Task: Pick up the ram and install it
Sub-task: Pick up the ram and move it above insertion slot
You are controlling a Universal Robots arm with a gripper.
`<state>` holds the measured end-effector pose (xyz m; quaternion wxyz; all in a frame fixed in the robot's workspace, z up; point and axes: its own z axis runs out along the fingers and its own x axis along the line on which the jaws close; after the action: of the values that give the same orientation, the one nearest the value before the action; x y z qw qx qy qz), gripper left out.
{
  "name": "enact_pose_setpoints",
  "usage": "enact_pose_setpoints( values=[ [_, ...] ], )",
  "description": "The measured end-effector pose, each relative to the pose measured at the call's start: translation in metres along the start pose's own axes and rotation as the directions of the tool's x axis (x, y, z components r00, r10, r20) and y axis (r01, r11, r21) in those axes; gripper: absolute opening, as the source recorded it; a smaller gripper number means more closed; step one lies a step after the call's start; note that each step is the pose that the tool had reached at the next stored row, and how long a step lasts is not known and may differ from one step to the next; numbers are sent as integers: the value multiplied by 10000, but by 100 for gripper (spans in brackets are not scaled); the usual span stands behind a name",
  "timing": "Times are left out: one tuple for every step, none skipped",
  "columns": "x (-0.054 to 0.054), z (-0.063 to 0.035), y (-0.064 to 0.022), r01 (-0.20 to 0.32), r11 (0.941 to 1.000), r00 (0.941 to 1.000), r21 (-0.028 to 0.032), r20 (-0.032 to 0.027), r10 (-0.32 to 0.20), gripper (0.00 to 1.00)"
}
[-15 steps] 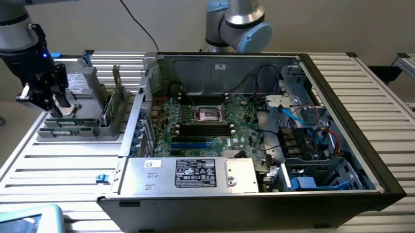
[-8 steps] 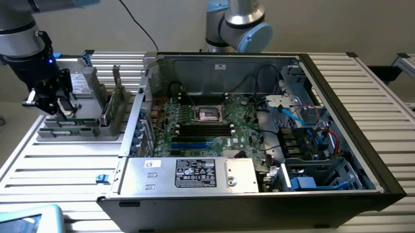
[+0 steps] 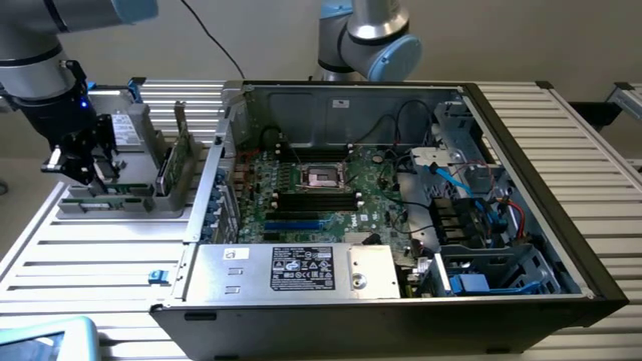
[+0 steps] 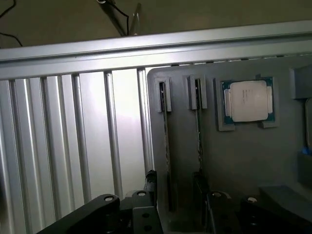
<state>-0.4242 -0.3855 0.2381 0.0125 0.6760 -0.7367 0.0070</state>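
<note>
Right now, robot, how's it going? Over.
Hand open, low at the grey holder. Ram standing in its slot, not gripped. Second stick in the next slot, close alongside.

The ram point(image 4: 166, 141): a long, thin stick seen edge-on, standing on its long edge in a narrow slot of the grey holder point(image 4: 243, 161). The holder rests on the slatted table point(image 4: 97, 146), to the exterior view's left of the open computer case point(image 3: 331, 113).
</note>
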Motion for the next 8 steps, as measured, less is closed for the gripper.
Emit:
enact_pose_setpoints(
  values=[
    [0, 18, 0, 0, 10000, 10000, 0, 0, 0, 43],
    [-1, 37, 0, -1, 10000, 10000, -1, -1, 1, 43],
    [0, 55, 0, -1, 10000, 10000, -1, -1, 1, 43],
    [3, 73, -1, 0, 10000, 10000, -1, 0, 0, 43],
    [9, 90, -2, 1, 10000, 10000, -2, -2, -1, 43],
    [16, 108, -2, 0, 10000, 10000, -3, -2, 0, 43],
    [23, 127, -3, 0, 10000, 10000, -1, -1, 0, 43],
    [30, 147, -4, 0, 10000, 10000, -1, 0, 0, 43]
  ],
)
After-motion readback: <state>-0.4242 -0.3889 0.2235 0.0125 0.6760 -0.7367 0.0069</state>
